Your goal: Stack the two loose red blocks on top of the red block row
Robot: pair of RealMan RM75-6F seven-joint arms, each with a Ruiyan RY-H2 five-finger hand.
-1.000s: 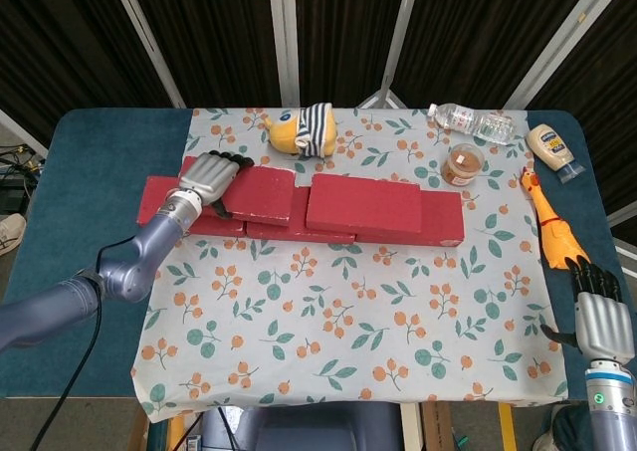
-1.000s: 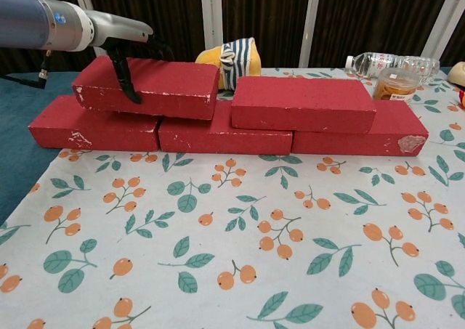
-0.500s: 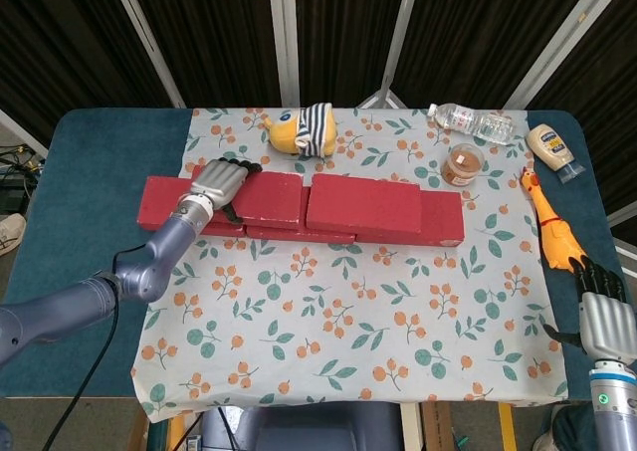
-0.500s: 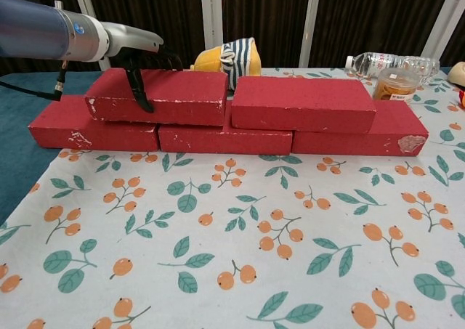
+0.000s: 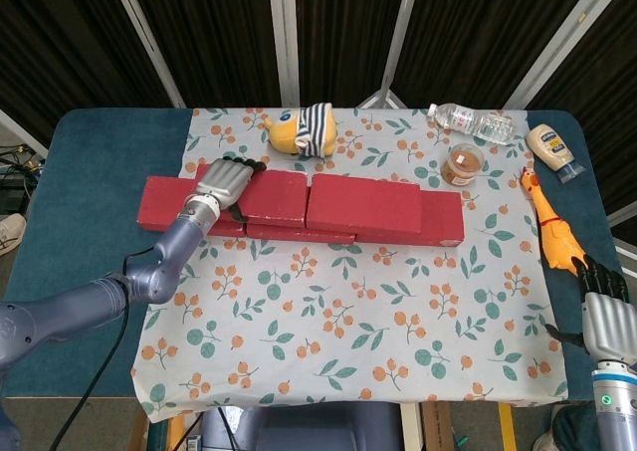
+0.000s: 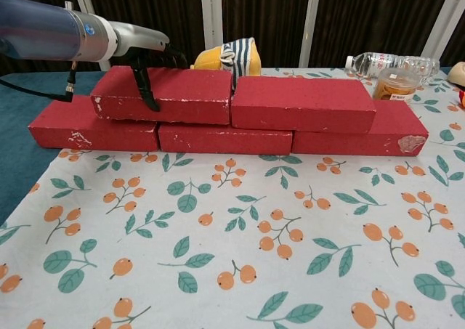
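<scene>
Left hand [image 5: 225, 182] clamped over the left-hand upper red rectangular foam-like block [image 6: 168, 95], thumb down its front face, fingers across the top. Block resting on the bottom row of three red blocks [image 6: 225, 137], end butted against the second upper red block [image 6: 304, 104]. Probably light, stiff, matte and grippy, with chipped, crumbly edges; best taken across the short width near mid-length. Right hand [image 5: 604, 319] well away from the row, low at the tabletop's [image 5: 90, 172] edge, holding nothing, fingers apart.
</scene>
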